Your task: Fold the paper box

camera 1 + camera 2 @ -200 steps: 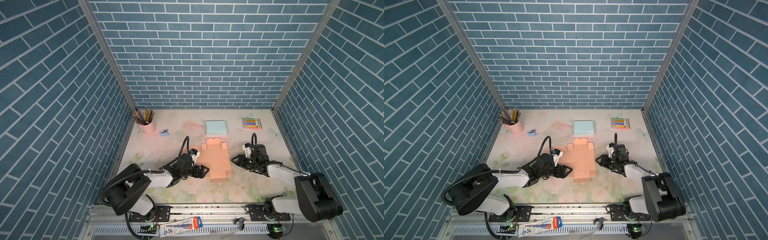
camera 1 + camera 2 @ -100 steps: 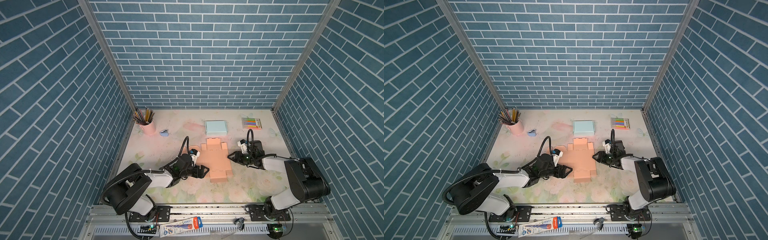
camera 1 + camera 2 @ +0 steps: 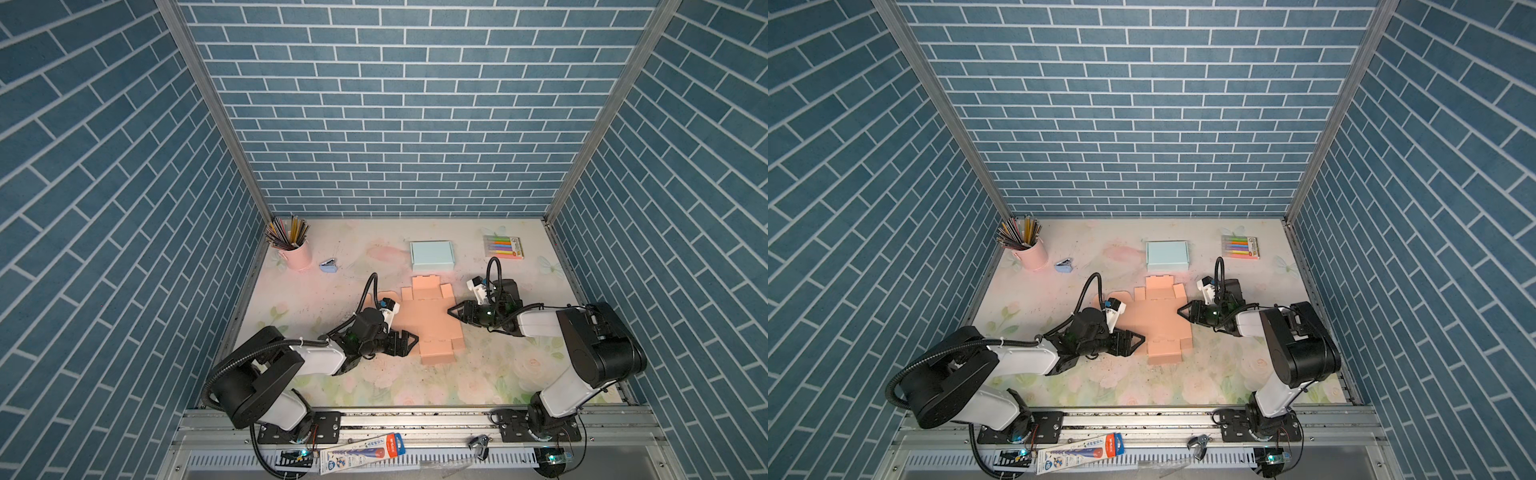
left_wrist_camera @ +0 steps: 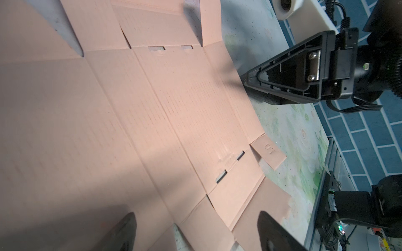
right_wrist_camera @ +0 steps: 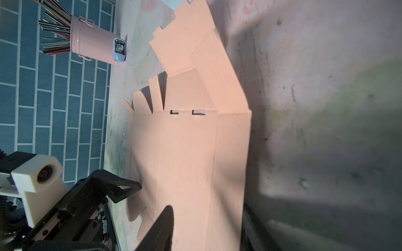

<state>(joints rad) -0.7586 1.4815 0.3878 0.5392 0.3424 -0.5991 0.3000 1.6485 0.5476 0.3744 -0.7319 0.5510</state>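
The paper box (image 3: 428,320) (image 3: 1156,322) is a flat peach cardboard blank lying unfolded on the floral table, with its flaps spread out. My left gripper (image 3: 405,343) (image 3: 1133,340) (image 4: 200,232) is open and low at the blank's near-left corner, with nothing between its fingers. My right gripper (image 3: 453,311) (image 3: 1181,311) (image 5: 206,230) is at the blank's right edge with its jaws apart. In the right wrist view one finger (image 5: 163,226) lies over the cardboard (image 5: 187,152) and the other sits outside the edge. The right side panel is bent up slightly.
A pink cup of pencils (image 3: 297,253) and a small blue stapler (image 3: 328,266) stand at the back left. A light blue box (image 3: 431,254) and a pack of markers (image 3: 503,247) lie at the back. Blue brick walls enclose three sides, and a metal rail (image 3: 415,419) runs along the front.
My right gripper has moved left across the table until its tips reached the blank's right edge. The left arm and the blank have stayed put.
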